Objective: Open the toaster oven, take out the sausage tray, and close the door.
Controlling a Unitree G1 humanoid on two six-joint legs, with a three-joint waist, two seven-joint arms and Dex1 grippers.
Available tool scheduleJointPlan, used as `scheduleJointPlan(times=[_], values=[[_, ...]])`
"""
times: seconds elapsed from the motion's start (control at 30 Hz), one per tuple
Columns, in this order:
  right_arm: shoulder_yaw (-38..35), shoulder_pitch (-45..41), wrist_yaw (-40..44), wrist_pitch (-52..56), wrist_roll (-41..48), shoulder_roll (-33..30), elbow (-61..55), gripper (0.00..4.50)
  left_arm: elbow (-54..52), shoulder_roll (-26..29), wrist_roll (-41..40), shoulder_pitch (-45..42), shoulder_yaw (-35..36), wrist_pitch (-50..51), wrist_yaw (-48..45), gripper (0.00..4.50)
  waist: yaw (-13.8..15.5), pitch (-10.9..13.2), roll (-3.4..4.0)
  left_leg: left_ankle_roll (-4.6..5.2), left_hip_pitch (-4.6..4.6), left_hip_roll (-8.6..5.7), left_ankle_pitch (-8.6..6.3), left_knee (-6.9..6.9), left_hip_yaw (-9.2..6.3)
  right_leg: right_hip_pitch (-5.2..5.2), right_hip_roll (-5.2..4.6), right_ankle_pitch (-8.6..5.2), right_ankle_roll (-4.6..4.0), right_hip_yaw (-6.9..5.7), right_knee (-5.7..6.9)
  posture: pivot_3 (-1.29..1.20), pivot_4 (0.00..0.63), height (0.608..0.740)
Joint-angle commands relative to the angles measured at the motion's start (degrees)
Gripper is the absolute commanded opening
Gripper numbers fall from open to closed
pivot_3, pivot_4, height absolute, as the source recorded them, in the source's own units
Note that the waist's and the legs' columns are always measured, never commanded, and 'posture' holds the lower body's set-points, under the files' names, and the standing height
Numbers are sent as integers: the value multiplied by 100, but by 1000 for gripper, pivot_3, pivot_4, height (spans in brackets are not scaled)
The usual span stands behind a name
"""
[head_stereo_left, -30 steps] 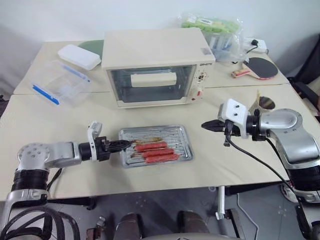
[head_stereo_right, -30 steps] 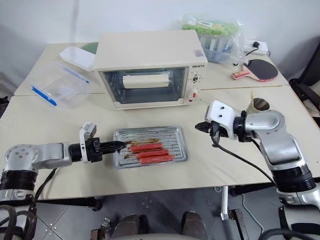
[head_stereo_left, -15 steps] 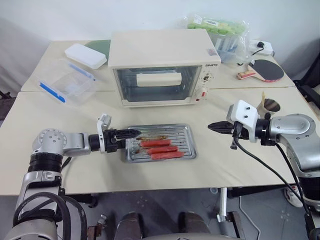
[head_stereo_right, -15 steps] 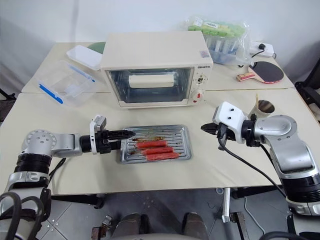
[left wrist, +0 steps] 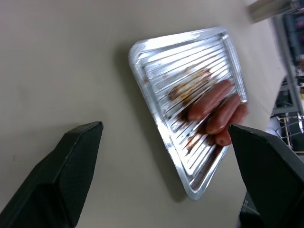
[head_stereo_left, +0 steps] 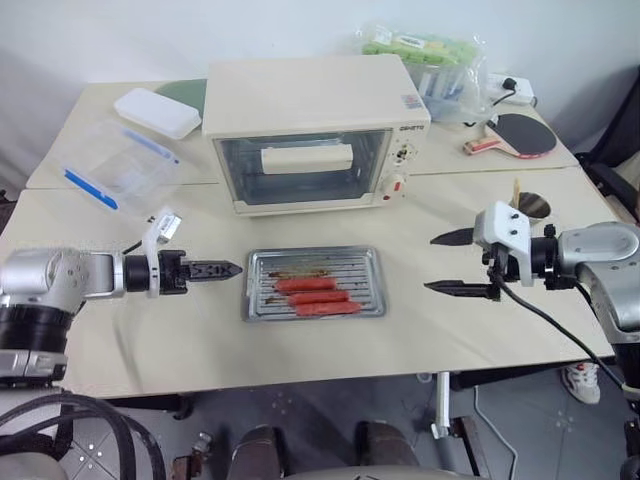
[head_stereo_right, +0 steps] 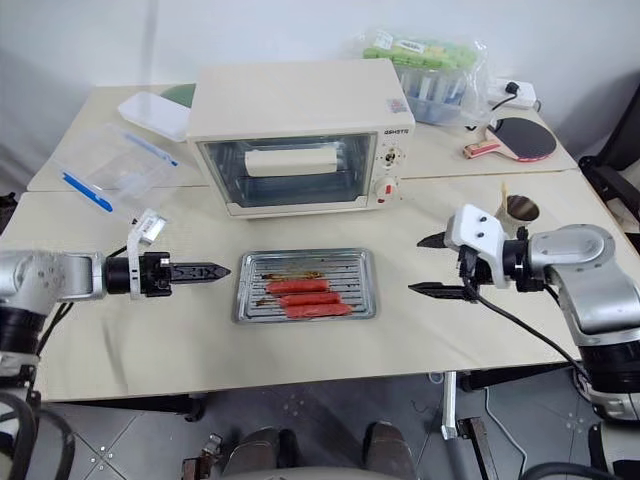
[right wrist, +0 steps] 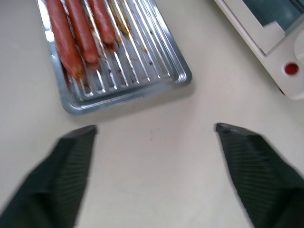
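Both arms are stretched low over the worktop (head_stereo_left: pixel 120 340), pointed inward at each other. The left gripper (head_stereo_left: pixel 228 268) is held empty with fingers spread. The right gripper (head_stereo_left: pixel 445 263) is spread wide too, nothing gripped.

Beige tables (head_stereo_left: pixel 140 330) pushed together stand before a plain white wall (head_stereo_left: pixel 120 40); grey tiled floor (head_stereo_left: pixel 510 440) below.

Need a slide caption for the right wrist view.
Open right gripper above the table, sausage tray ahead, toaster oven corner beside it.
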Motion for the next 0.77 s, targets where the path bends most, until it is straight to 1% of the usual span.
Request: scheduleJointPlan(times=[0.03, 0.1, 0.17, 0.27, 0.33, 0.4, 0.5, 0.6, 0.7, 0.77], values=[[-252, 23, 567, -287, 287, -212, 322, 4465, -278, -45, 336, 468, 837, -2273, -1330, 4500, 22, 3, 1, 0, -3, 0, 0, 1, 0, -2, 0, 0, 0, -1, 0, 0, 150, 740], [-222, 149, 901, -522, 268, -356, 574, 4465, -246, 47, 721, 914, 1017, -3363, -1855, 4500, 29, 3, 2, 3, -11, 1, -3, 4, 5, -10, 0, 0, 0, 0, -1, 0, 150, 740], [-231, 230, 1141, -772, 286, -445, 744, 4465, -176, 116, 1133, 1168, 1038, -4115, -2091, 4500, 31, 5, 4, 5, -14, 1, -7, 4, 7, -14, 0, 0, 0, -1, -2, 0, 150, 740], [-283, 264, 1267, -922, 291, -539, 1074, 4465, 102, 334, 1394, 1522, 1107, -5053, -3149, 4500, 30, 7, 8, 7, -15, 2, -8, 9, 10, -16, -1, 0, 0, -1, -1, 0, 150, 740], [-305, 352, 1354, -996, 236, -633, 1310, 4465, 356, 485, 1485, 1673, 1180, -5302, -3544, 4500, 29, 9, 11, 7, -15, 3, -8, 11, 11, -18, -1, 0, 0, -1, 0, 0, 150, 740], [-359, 492, 1455, -1169, 250, -668, 1516, 4465, 633, 564, 1486, 1811, 1259, -5807, -3889, 4500, 34, 11, 14, 8, -16, 4, -9, 11, 11, -18, -1, 0, 0, -1, 1, 0, 150, 740], [-387, 613, 1377, -1394, 197, -666, 1748, 4465, 1123, 621, 1754, 1829, 1279, -6268, -3930, 4500, 33, 12, 16, 10, -17, 5, -11, 10, 11, -20, -2, 0, 0, -2, 1, 0, 150, 740], [-432, 638, 1127, -1430, 212, -553, 1870, 4465, 1549, 603, 1943, 1714, 1264, -6444, -3690, 4500, 24, 16, 23, 11, -16, 5, -11, 17, 15, -20, -4, 1, 1, -1, 6, 0, 150, 740], [-621, 767, 671, -1569, 235, -401, 1864, 4465, 1905, 520, 2014, 1526, 1321, -6496, -3522, 4500, 25, 16, 23, 11, -16, 6, -11, 16, 15, -21, -3, 1, 1, -3, 10, 0, 150, 740], [-768, 857, 180, -1565, 138, -285, 1815, 4465, 2095, 476, 2052, 1384, 1358, -6534, -3427, 4500, 25, 16, 23, 11, -16, 6, -11, 16, 15, -21, -3, 1, 1, -3, 10, 0, 150, 740]])
